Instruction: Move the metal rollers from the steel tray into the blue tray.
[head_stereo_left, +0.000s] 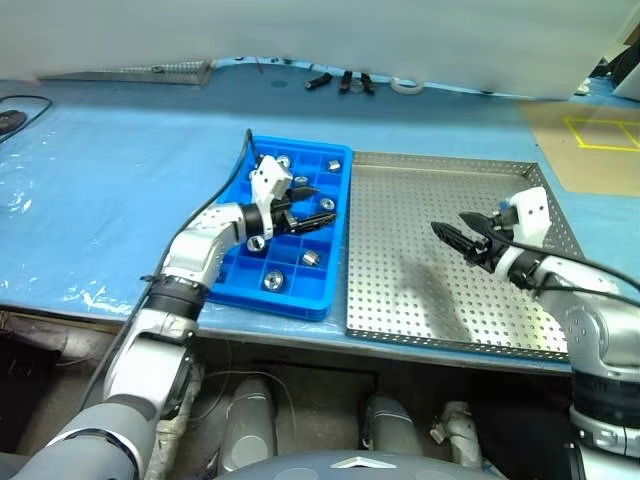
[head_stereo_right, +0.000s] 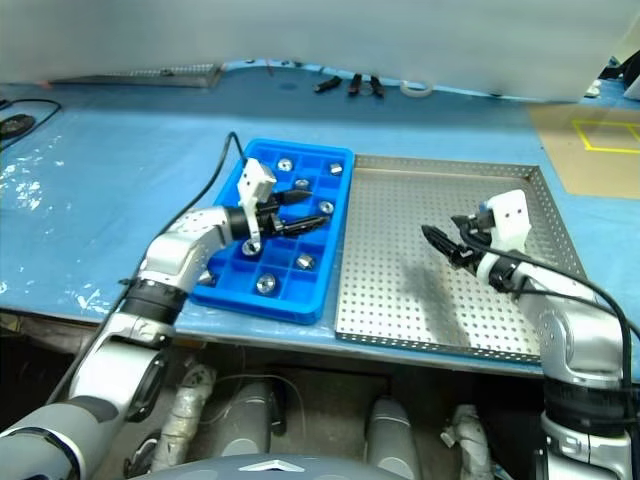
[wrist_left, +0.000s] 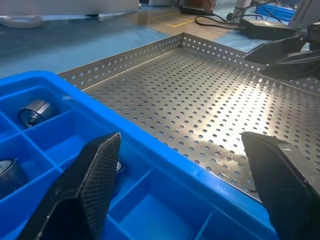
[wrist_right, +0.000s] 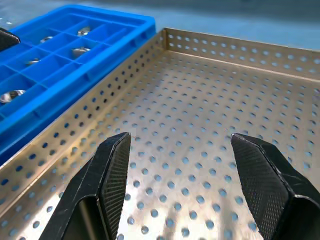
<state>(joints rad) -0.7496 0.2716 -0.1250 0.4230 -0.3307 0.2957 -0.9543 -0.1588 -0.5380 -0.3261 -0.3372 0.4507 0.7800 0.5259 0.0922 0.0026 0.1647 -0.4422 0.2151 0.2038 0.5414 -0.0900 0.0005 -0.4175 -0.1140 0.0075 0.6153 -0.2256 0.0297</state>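
Observation:
The blue tray (head_stereo_left: 232, 262) lies left of the steel tray (head_stereo_left: 450, 170), edge to edge. Several metal rollers (head_stereo_left: 311, 257) sit in its compartments, each in its own cell, and some also appear in the right wrist view (wrist_right: 80, 50). My left gripper (head_stereo_left: 315, 205) hovers open over the blue tray's right half, pointing toward the steel tray, with nothing between its fingers (wrist_left: 85, 190). My right gripper (head_stereo_left: 452, 228) hangs open above the steel tray's bare perforated floor (wrist_right: 200, 125), pointing left, also with nothing in it.
The trays rest on a pale blue table sheet (head_stereo_left: 120, 180). Small black tools (head_stereo_left: 345, 80) and a tape roll (head_stereo_left: 407, 86) lie at the back. A black cable (head_stereo_left: 20, 110) is at far left, and cardboard with yellow tape (head_stereo_left: 590, 140) at far right.

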